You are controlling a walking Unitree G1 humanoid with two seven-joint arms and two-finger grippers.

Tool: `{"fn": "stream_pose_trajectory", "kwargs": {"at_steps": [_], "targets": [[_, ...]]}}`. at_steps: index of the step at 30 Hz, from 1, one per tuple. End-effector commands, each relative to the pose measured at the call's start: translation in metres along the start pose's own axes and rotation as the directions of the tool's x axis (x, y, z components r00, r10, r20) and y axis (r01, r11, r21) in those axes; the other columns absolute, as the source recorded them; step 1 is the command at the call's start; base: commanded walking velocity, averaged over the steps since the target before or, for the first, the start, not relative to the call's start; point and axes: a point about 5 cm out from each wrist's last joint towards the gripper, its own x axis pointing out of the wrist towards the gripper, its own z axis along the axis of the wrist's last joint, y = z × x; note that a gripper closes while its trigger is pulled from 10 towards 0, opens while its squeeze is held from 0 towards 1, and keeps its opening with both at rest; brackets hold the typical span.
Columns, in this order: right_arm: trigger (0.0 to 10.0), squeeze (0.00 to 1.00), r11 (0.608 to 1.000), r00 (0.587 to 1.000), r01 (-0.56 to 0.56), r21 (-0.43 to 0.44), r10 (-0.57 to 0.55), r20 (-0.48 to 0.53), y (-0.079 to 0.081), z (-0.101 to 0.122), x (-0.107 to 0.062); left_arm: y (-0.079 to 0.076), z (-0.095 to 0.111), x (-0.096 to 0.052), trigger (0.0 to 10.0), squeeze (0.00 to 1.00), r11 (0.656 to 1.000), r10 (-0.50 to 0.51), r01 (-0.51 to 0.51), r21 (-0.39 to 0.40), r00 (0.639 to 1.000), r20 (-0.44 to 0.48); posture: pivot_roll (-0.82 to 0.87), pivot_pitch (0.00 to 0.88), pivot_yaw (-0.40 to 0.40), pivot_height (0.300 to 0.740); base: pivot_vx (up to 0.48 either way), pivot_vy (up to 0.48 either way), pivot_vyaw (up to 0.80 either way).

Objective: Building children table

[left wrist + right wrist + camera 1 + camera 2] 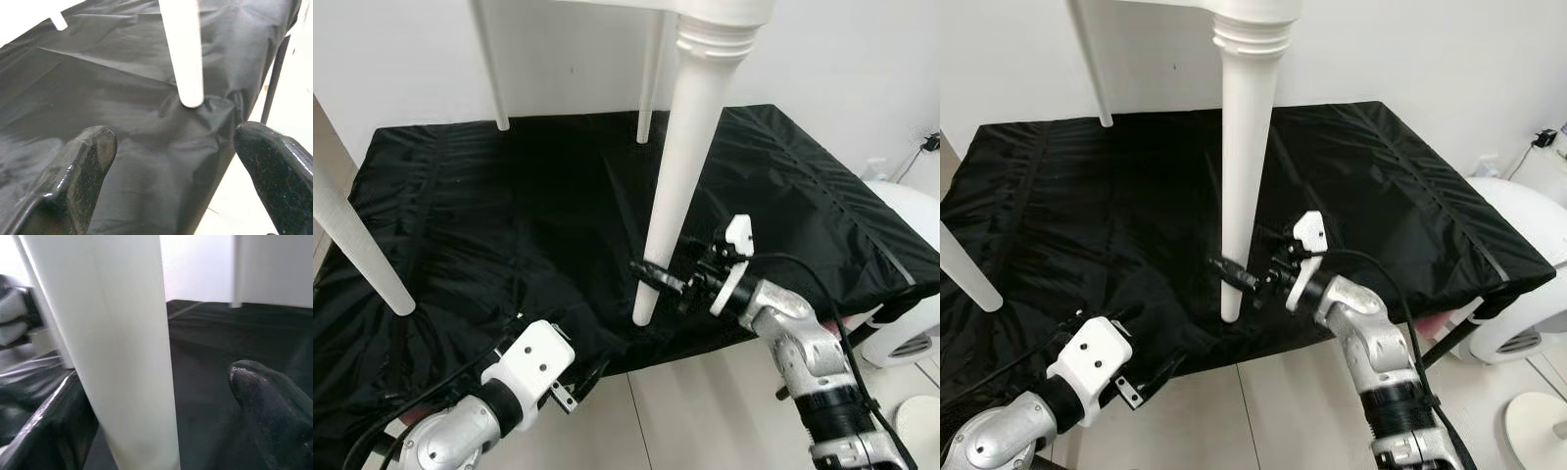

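Observation:
A white children's table stands on a surface draped in black cloth (509, 215). Its turned front leg (680, 166) comes down to the cloth near the front edge. The other legs stand at the left (362, 255) and at the back (494, 78). My right gripper (651, 276) is open low on the front leg, and in the right wrist view the leg (122, 342) stands between the fingers (274, 406), close to one and apart from the other. My left gripper (573, 387) is open, holds nothing and hovers at the cloth's front edge, facing the leg's foot (190, 93).
A white rounded appliance (911, 225) stands to the right of the draped surface, with a round white base (920, 421) on the pale floor (685, 411). A wall closes the back. A dark frame bar (274, 78) runs down under the cloth's edge.

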Motion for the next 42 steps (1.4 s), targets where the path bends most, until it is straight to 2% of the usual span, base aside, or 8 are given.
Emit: {"fn": "stream_pose_trajectory", "kwargs": {"at_steps": [1, 3, 11, 17, 24, 31, 37, 42], "targets": [[10.0, 0.0, 0.991, 0.992, 0.123, -0.047, -0.122, 0.027, -0.022, 0.01, -0.011, -0.003, -0.003, 0.0, 10.0, 0.0, 0.999, -0.043, 0.043, -0.013, 0.999, -0.002, 0.03, 0.085, -0.041, 0.74, 0.0, 0.0, 0.0], [10.0, 0.0, 0.976, 0.979, 0.199, -0.087, -0.195, 0.051, -0.035, 0.017, -0.02, -0.003, -0.005, 0.0, 10.0, 0.0, 0.998, -0.058, 0.058, -0.012, 0.998, -0.01, 0.03, 0.086, -0.04, 0.74, 0.0, 0.0, 0.0], [10.0, 0.0, 0.953, 0.96, 0.279, -0.117, -0.273, 0.066, -0.042, 0.02, -0.044, -0.002, -0.006, 0.001, 10.0, 0.0, 0.998, -0.067, 0.067, -0.02, 0.998, -0.001, 0.02, 0.093, -0.031, 0.74, 0.0, 0.0, 0.0], [10.0, 0.0, 0.893, 0.904, 0.426, -0.144, -0.417, 0.089, -0.055, 0.023, -0.077, 0.0, -0.008, 0.005, 10.0, 0.0, 0.996, -0.084, 0.085, -0.021, 0.996, 0.007, -0.02, 0.095, -0.006, 0.74, 0.0, 0.0, 0.0], [10.0, 0.0, 0.863, 0.876, 0.482, -0.151, -0.469, 0.114, -0.059, 0.025, -0.084, 0.003, -0.008, 0.008, 10.0, 0.0, 0.996, -0.088, 0.088, -0.005, 0.996, 0.016, -0.03, 0.095, -0.002, 0.74, 0.0, 0.0, 0.0], [10.0, 0.0, 0.923, 0.93, 0.364, -0.127, -0.352, 0.106, -0.021, 0.02, -0.074, 0.007, -0.008, 0.007, 10.0, 0.0, 0.996, -0.089, 0.09, -0.024, 0.995, 0.045, -0.03, 0.099, -0.005, 0.74, 0.0, 0.0, 0.0], [10.0, 0.0, 0.97, 0.978, 0.207, -0.13, -0.207, 0.014, 0.018, -0.005, -0.085, 0.004, -0.009, 0.002, 10.0, 0.0, 0.989, -0.148, 0.148, 0.001, 0.987, 0.068, -0.03, 0.103, 0.005, 0.74, 0.0, 0.0, 0.0], [10.0, 0.0, 0.976, 0.985, 0.169, -0.14, -0.172, -0.013, 0.029, -0.012, -0.091, 0.004, -0.011, 0.001, 10.0, 0.0, 0.986, -0.166, 0.166, 0.007, 0.983, 0.078, -0.04, 0.103, 0.012, 0.74, 0.0, 0.0, 0.0]]}}
